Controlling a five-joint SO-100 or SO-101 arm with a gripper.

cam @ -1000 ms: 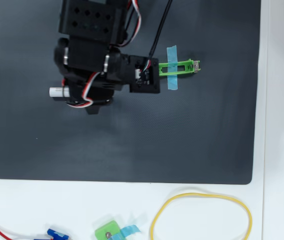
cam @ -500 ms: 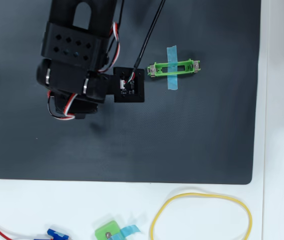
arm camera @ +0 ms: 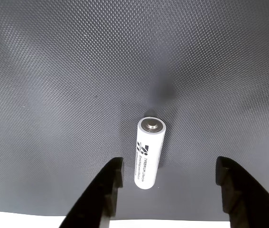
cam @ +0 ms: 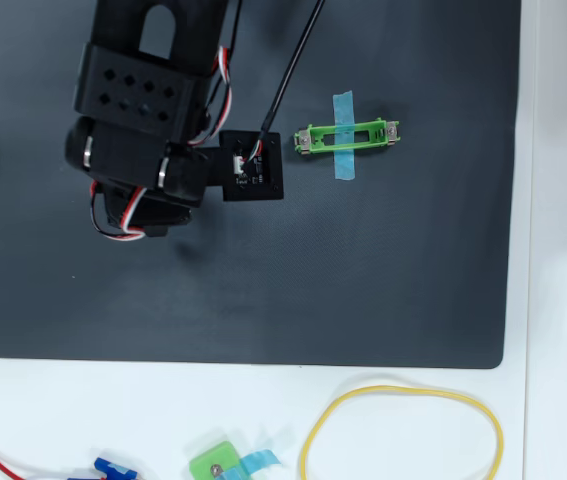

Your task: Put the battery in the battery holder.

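Lying flat on black textured mat (arm camera: pixel 53 71): white AA battery (arm camera: pixel 149 153), between gripper (arm camera: pixel 166 176) fingers spread wide, untouched. Elsewhere, green battery holder (cam: pixel 348 135) under blue tape (cam: pixel 344 136), empty.

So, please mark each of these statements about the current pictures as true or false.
1. The small white cylindrical battery lies on the dark textured mat. True.
2. The claw is shut on the battery. False: its two fingers stand apart, open, on either side of it, without touching it.
3. The narrow bright-green plastic battery holder is empty. True.
4. The light-blue tape strip runs along the holder's length. False: it crosses it.
5. The yellow rubber band loop lies on the mat. False: it lies on the white table below it in the overhead view.
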